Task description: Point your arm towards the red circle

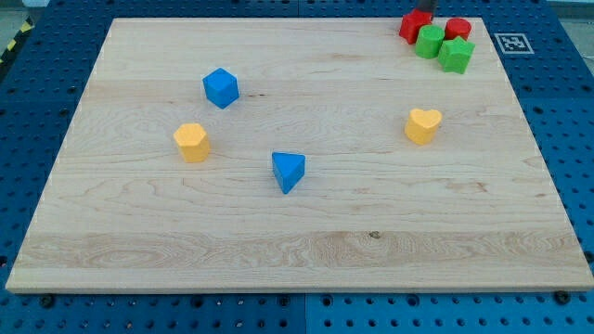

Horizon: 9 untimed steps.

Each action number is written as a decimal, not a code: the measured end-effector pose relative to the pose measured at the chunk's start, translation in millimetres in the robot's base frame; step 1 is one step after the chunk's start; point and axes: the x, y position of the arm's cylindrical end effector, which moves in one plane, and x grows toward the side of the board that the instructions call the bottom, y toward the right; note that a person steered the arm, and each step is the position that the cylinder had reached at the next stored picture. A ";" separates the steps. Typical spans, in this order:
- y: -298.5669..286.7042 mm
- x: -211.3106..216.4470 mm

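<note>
Wooden surface [306, 241] on blue pegboard [37, 83]; room beyond not shown. Rig has no jaws, so state cannot be told; rod barely shows at view's top edge, tip hidden. Red circle [458, 28] sits in top-right cluster, touching green blocks [430, 41]. Step judged: approach near done. Next: short, careful closing move without scattering cluster.

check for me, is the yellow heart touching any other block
No, the yellow heart sits alone at the view's right, well apart from the red and green cluster above it.

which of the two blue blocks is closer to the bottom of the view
The blue triangular block, near the board's middle. The other blue block, cube-like, sits farther up and toward the view's left, above the yellow block.
</note>
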 end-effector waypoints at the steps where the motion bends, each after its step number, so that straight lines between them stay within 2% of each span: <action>1: -16.3 22.0; 2: -34.7 39.1; 3: -32.3 7.7; 4: -20.0 -4.0; 6: 86.6 -3.5; 9: 80.5 24.3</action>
